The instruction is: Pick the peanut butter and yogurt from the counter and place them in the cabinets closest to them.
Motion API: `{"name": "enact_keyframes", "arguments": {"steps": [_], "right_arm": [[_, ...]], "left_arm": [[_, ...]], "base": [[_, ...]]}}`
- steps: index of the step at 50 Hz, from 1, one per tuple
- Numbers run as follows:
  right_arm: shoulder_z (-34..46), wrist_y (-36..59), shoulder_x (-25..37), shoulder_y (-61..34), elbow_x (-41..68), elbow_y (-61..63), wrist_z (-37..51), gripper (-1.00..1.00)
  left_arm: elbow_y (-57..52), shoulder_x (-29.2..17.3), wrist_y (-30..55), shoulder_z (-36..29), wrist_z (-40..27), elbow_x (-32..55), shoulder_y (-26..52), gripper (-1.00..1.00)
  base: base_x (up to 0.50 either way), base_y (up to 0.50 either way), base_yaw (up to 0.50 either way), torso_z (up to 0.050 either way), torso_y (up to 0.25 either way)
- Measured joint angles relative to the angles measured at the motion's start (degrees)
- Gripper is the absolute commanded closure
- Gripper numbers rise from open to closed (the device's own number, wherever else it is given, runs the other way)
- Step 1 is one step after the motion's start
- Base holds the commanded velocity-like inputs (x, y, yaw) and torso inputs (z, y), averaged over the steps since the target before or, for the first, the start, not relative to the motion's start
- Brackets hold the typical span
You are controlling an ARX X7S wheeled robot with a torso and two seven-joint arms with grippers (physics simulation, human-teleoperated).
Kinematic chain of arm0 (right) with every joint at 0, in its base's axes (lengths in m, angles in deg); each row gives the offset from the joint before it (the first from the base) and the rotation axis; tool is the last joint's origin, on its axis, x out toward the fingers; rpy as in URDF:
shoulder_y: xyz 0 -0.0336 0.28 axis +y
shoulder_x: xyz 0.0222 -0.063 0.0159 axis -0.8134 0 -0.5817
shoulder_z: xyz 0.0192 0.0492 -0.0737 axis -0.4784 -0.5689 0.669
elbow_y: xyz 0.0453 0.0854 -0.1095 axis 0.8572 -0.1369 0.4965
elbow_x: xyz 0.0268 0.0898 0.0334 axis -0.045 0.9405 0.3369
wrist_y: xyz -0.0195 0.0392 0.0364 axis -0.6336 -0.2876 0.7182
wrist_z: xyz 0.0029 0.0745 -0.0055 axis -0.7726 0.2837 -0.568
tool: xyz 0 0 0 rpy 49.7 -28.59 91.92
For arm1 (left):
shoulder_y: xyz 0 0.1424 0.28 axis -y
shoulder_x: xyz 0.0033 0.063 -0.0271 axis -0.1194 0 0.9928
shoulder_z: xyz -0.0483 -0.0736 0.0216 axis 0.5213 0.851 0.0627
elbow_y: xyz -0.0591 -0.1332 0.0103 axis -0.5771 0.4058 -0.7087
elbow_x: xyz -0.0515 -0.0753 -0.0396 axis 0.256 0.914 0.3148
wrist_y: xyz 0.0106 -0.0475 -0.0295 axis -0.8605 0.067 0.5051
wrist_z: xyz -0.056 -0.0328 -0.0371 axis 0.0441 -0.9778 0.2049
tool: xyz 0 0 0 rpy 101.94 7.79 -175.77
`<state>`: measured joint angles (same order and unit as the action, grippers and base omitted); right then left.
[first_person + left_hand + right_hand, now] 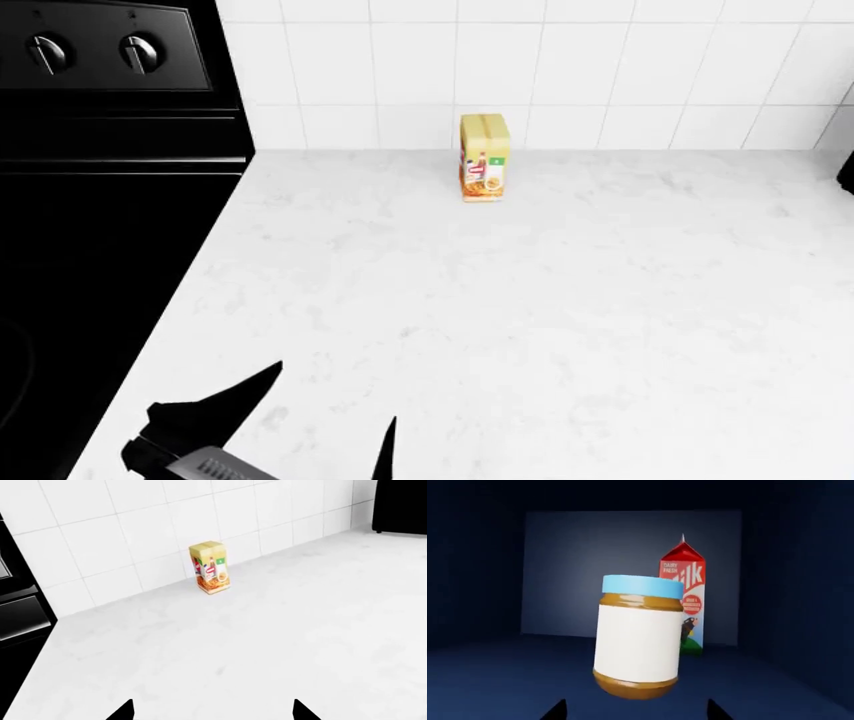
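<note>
Inside a dim blue cabinet (487,670), the peanut butter (639,637) jar is tilted, blue lid up, just in front of a red-and-white milk carton (686,600); the right pincer (635,712) shows only two dark tips apart below the jar, released and not touching it. Over the white marbled counter (561,320), the left pincer (327,425) hangs spread and empty, well short of the small yellow carton (483,157) standing against the tiled wall (641,70) beside the black stove (94,200).

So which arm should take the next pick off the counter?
Left, probably. The left gripper hangs over the counter, jaws open and empty. The right gripper points into the cabinet at the peanut butter. The yogurt is the small yellow carton by the tiled wall.
</note>
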<state>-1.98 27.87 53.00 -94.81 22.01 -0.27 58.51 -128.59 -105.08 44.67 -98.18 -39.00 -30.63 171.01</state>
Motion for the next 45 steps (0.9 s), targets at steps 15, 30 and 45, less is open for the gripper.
{"name": "enact_keyframes", "arguments": {"steps": [15,30,45], "right_arm": [[-1.6,0.6,3.9,0.4,4.3,9.2,6.7,-1.0],[-2.2,1.1,6.5,2.3,8.3,15.7,10.3,-1.0],[-5.1,0.7,11.5,3.4,12.9,25.6,14.9,-1.0]], "left_arm": [[0.0,0.6,0.7,0.6,0.0,0.4,-0.3,-1.0],[0.0,1.5,1.4,1.9,0.0,1.8,-0.2,-1.0],[0.0,1.8,2.1,3.0,0.0,2.7,-0.1,-1.0]], "base": [[0.0,0.0,0.0,0.0,0.0],[0.0,0.0,0.0,0.0,0.0],[0.0,0.0,0.0,0.0,0.0]]}}
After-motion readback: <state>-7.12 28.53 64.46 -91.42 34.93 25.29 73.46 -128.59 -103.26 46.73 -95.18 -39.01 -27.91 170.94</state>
